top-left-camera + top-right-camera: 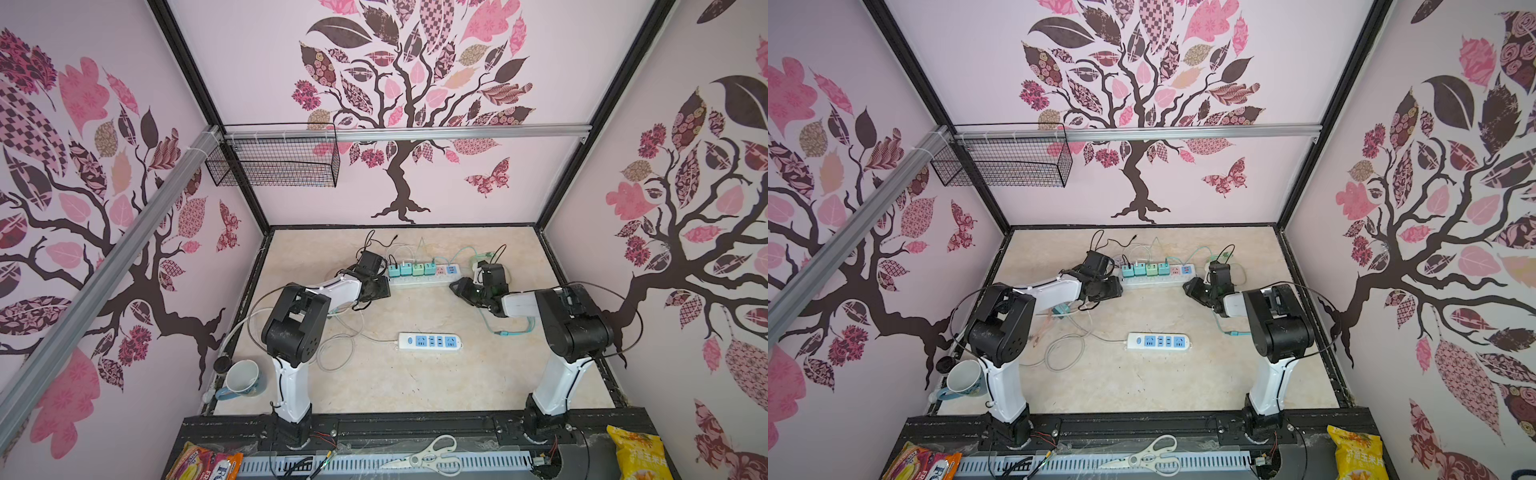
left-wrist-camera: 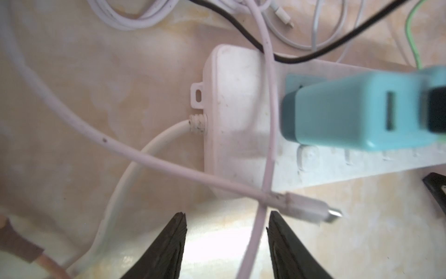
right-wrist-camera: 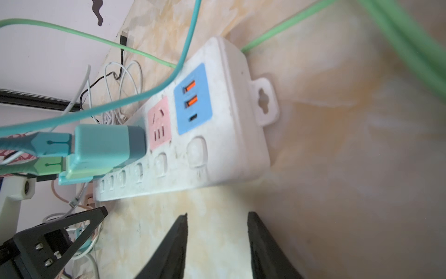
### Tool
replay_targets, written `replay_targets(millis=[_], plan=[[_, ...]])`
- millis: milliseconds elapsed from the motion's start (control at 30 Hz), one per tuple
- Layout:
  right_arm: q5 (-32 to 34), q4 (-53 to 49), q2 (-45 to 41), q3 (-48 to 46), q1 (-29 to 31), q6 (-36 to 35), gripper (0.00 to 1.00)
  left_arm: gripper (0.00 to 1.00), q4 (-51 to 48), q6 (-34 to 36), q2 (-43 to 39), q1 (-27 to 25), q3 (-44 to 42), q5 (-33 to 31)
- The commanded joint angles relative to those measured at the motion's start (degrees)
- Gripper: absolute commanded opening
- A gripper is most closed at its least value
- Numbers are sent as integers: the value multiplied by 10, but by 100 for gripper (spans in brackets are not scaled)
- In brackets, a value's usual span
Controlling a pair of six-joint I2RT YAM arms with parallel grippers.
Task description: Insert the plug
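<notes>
**A:** Where is the plug in the top views, and where are the claws?

**B:** In both top views the plug (image 1: 429, 268) (image 1: 1163, 269) stands at the right end of a row of four on the power strip (image 1: 415, 282), at the far side of the table (image 1: 415, 382). The right claw (image 1: 457, 287) is just beside the strip's right end, near the plug but apart from it. The left claw (image 1: 382, 287) is at the strip's left end. From up there I cannot tell how wide either claw is.

**A:** And the left wrist view?

**B:** The left claw (image 2: 226, 213) has its two fingers well apart. A thin white cable (image 2: 255, 229) runs through the gap, loose and not pinched. Beyond the fingertips lies the cord end of the power strip (image 2: 236, 108), with the first plug (image 2: 337, 116) of the row, which is blue-green.

**A:** And the right wrist view?

**B:** The right claw (image 3: 217, 213) is open to a middle width, and nothing is between its fingers. The plug (image 3: 106, 142) sits in the power strip (image 3: 231, 135), ahead of the fingertips and off toward the left claw, not touching them. It is a blue-green block, darker at its base. As far as I can see, the base meets the face of the strip. It stands just beside an uncovered pink socket (image 3: 159, 130). A blue-green cable (image 3: 48, 147) goes into its outer end.
</notes>
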Motion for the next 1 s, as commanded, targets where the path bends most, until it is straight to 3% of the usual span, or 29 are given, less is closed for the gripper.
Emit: replay_targets(millis=[0, 267, 333, 667, 800, 967], plan=[[5, -63, -57, -25, -1, -39, 55, 61, -3, -11, -64, 1, -36, 36], [-6, -114, -165, -77, -1, -76, 79, 71, -4, -35, -171, -2, -102, 54], [-5, -126, -193, -86, -1, -89, 99, 74, -8, -39, -202, -2, -116, 42], [10, -158, -304, -107, 29, -176, 100, 86, 34, -72, -351, 4, -210, -71], [30, -159, -330, -112, 106, -278, 100, 88, 33, -75, -404, 6, -234, -122], [-16, -200, -323, -97, 180, -423, 100, 96, 51, -69, -467, 8, -277, -190]])
